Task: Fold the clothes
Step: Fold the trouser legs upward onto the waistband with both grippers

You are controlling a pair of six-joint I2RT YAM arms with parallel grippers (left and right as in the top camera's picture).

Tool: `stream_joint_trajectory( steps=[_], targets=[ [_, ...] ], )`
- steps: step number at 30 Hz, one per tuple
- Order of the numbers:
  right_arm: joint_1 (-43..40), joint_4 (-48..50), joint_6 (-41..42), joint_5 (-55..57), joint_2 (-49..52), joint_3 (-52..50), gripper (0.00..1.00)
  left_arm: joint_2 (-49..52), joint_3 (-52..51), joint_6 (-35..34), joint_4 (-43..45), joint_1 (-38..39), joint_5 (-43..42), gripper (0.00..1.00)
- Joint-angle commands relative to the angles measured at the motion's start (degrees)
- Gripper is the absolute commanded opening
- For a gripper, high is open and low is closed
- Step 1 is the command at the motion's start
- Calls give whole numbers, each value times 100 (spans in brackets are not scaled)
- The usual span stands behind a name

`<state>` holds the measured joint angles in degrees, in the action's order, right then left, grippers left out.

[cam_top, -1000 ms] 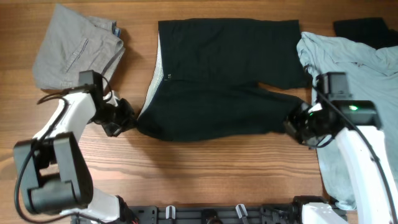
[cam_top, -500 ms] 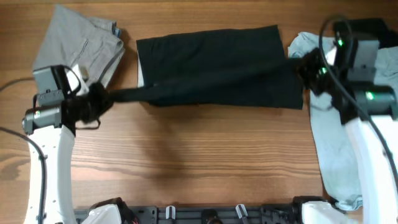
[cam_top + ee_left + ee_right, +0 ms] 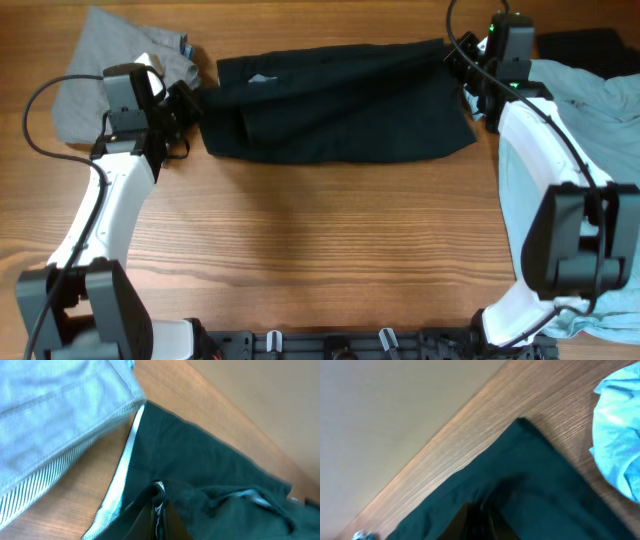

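Change in shorts: a second ago the black shorts [image 3: 340, 110] were only partly folded, with their near edge held up by the jaws; now they lie doubled over into one long dark band.
Change in arms: the left jaws have gone from the shorts' near-left corner to their left end; the right jaws have gone from the near-right corner to the far-right corner.
Left jaws: closed, pinching a raised fold of the shorts' cloth.
Right jaws: closed on the cloth just inside the shorts' far-right corner.
Look of shorts: wrinkled, with a loose fold along the upper layer, a small pale label [image 3: 260, 78] near the left end and pale striped edging [image 3: 120, 480] along the left edge.
Place of shorts: on the wooden counter [image 3: 320, 250], with grey trousers [image 3: 85, 70] touching their far-left corner and a light blue T-shirt [image 3: 590, 110] just beside their right end.
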<state>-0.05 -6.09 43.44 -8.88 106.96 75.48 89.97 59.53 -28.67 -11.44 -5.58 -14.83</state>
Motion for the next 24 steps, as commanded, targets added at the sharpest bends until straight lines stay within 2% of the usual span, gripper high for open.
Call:
stream_joint_trajectory(
  steps=[1, 5, 6, 7, 8, 9, 12, 13, 16, 19, 21, 22, 23, 24],
  targets=[
    [-79, 282, 24, 186, 446, 111, 13, 369, 61, -503, 577, -42, 339, 5],
    [-79, 442, 22, 140, 691, 111, 17, 872, 61, -800, 1029, -11, 219, 11],
    [-79, 450, -4, 140, 704, 111, 33, 968, 61, -802, 1115, 37, 212, 29],
    [-79, 455, -125, 127, 706, 111, 59, 1040, 61, -802, 1191, 61, 251, 64],
    [-81, 448, -439, -87, 699, 111, 71, 1067, 61, -800, 1217, 59, 282, 84],
    [-83, 396, -721, -365, 673, 114, 74, 1067, 61, -800, 1226, 22, 315, 98],
    [-94, -476, -1058, -1071, 553, 114, 77, 1043, 192, -754, 1051, -264, -205, 100],
    [-101, -1661, -1252, -723, 555, 111, 80, 1043, 315, -424, 719, -433, -745, 100],
    [-116, -3060, -1665, 262, 555, 103, 85, 1043, 437, 249, -271, -586, -1115, 99],
    [-116, -3554, -1912, 542, 595, 42, 87, 1043, 435, 955, -1126, -588, -1106, 98],
    [-116, -3438, -2039, 138, 706, -24, 88, 1043, 435, 1333, -1467, -588, -1084, 98],
    [-105, -3248, -2328, -376, 822, -24, 85, 1043, 435, 1502, -1591, -588, -1060, 96],
    [-74, -2986, -2444, -780, 1001, -24, 75, 1043, 435, 1502, -1626, -590, -1019, 96],
    [-48, -2881, -2437, -789, 1108, -24, 55, 1043, 435, 1502, -1620, -590, -1021, 96]
  ],
)
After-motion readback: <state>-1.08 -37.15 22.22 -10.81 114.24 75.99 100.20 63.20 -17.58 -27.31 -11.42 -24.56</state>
